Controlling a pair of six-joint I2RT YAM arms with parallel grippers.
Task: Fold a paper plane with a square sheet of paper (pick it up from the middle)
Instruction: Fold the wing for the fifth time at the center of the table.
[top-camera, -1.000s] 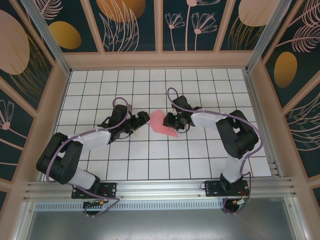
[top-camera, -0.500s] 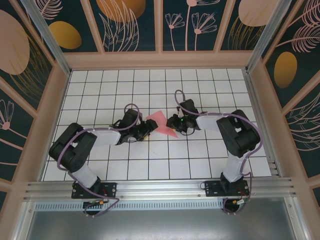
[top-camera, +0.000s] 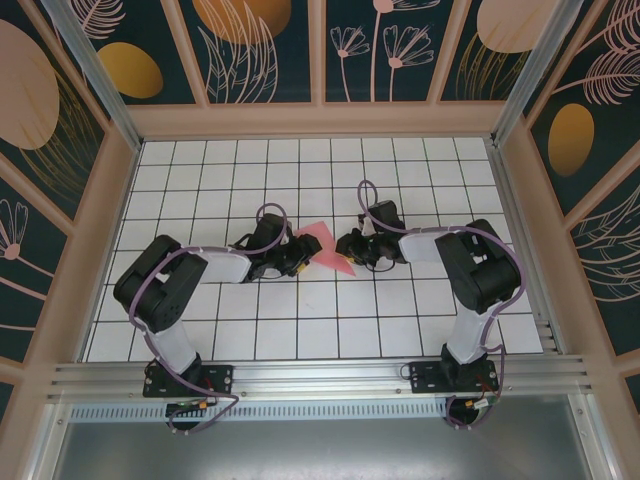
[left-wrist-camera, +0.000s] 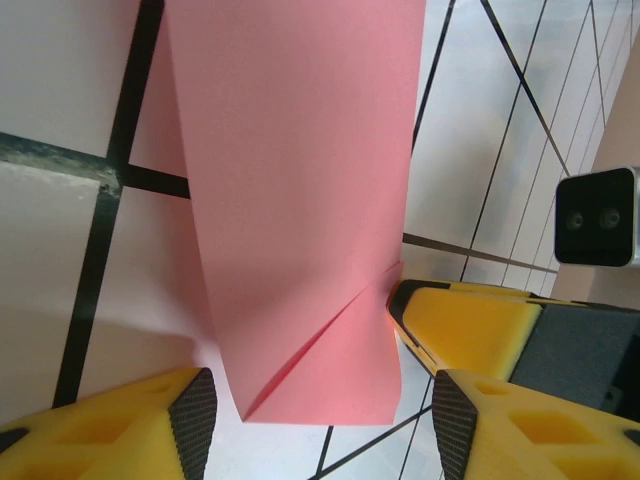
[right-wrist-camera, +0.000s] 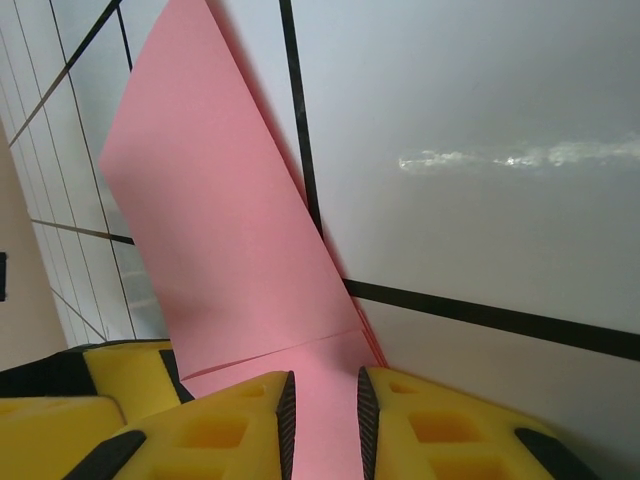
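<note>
The pink-red sheet of paper (top-camera: 322, 240), partly folded with a diagonal crease, lies on the tiles at the table's middle. My right gripper (top-camera: 345, 246) is part open at its right end; in the right wrist view the paper (right-wrist-camera: 220, 240) runs between the narrow jaws of that gripper (right-wrist-camera: 322, 420). My left gripper (top-camera: 303, 258) stands open at the sheet's left end. In the left wrist view the paper's lower edge (left-wrist-camera: 300, 200) lies between the wide-apart pads of the left gripper (left-wrist-camera: 322, 425), touching neither. A yellow finger of the right gripper (left-wrist-camera: 480, 325) meets the paper's edge.
White tiles with black grid lines (top-camera: 300, 310) cover the table. Patterned walls with pale frames (top-camera: 320, 120) close it in on three sides. The right wrist's camera housing (left-wrist-camera: 598, 215) sits close beside the left fingers.
My left arm has reached right to the paper's left end and its jaws have narrowed around it. The right gripper has shifted slightly right, still at the sheet.
</note>
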